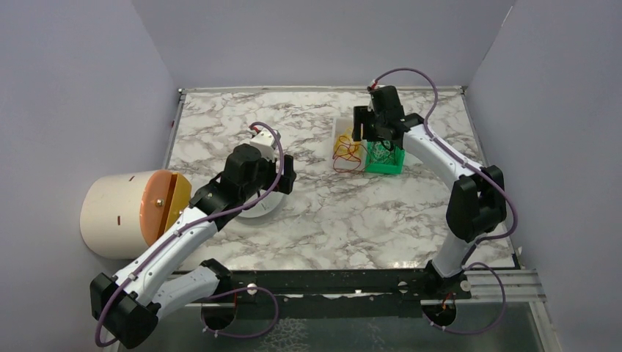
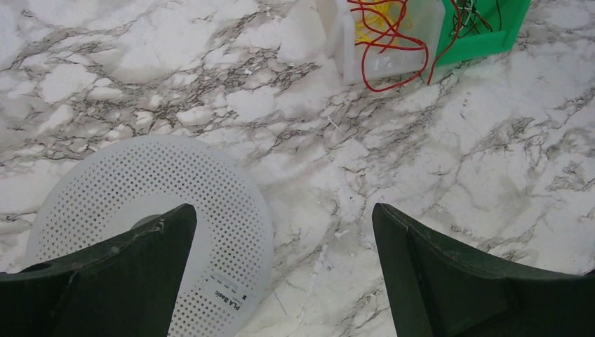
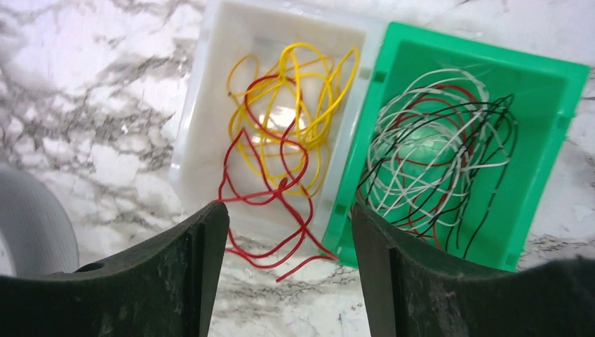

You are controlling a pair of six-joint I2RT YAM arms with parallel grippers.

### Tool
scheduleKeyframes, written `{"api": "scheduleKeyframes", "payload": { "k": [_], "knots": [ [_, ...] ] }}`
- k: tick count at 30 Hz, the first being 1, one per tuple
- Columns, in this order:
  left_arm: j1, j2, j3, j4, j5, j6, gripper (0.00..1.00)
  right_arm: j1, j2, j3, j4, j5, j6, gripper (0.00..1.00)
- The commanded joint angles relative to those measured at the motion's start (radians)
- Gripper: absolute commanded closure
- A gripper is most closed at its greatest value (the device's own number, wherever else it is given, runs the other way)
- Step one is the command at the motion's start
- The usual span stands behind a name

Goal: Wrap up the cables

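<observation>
The thin red wire (image 3: 281, 186) lies tangled with a yellow wire (image 3: 316, 91) in a white bin (image 3: 210, 105). Its loops spill over the bin's near edge onto the marble table, and it also shows in the top view (image 1: 345, 160) and the left wrist view (image 2: 382, 53). My right gripper (image 3: 288, 210) is open and empty, hovering just above those spilled loops without touching them; in the top view it (image 1: 370, 136) is over the bins. My left gripper (image 2: 284, 214) is open and empty, with one finger over a white perforated spool disc (image 2: 140, 203) lying flat on the table (image 1: 260, 207).
A green bin (image 3: 554, 140) next to the white one holds tangled white, black and dark red wires. A large cream cylinder with an orange face (image 1: 132, 213) stands at the table's left edge. Lilac walls close in the left, back and right sides.
</observation>
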Motion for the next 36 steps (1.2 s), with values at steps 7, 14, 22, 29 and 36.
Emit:
{"api": "scheduleKeyframes", "payload": {
  "k": [7, 14, 22, 29, 36],
  "knots": [
    [0.004, -0.008, 0.001, -0.002, -0.006, 0.005, 0.01, 0.018, 0.064, -0.028, 0.010, -0.100, -0.214, 0.34],
    [0.005, -0.019, 0.002, -0.002, -0.005, 0.007, 0.01, 0.018, 0.089, -0.020, 0.030, -0.119, -0.238, 0.42],
    [0.005, -0.028, 0.001, -0.002, -0.006, 0.009, 0.01, 0.022, 0.090, -0.023, 0.028, -0.126, -0.230, 0.66],
    [0.004, -0.037, 0.001, -0.004, -0.009, 0.009, 0.01, 0.034, 0.035, -0.008, 0.015, -0.130, -0.209, 0.99],
    [0.005, -0.046, 0.001, -0.003, -0.010, 0.009, 0.01, 0.054, -0.071, 0.065, -0.017, -0.134, -0.196, 0.99]
  ]
}}
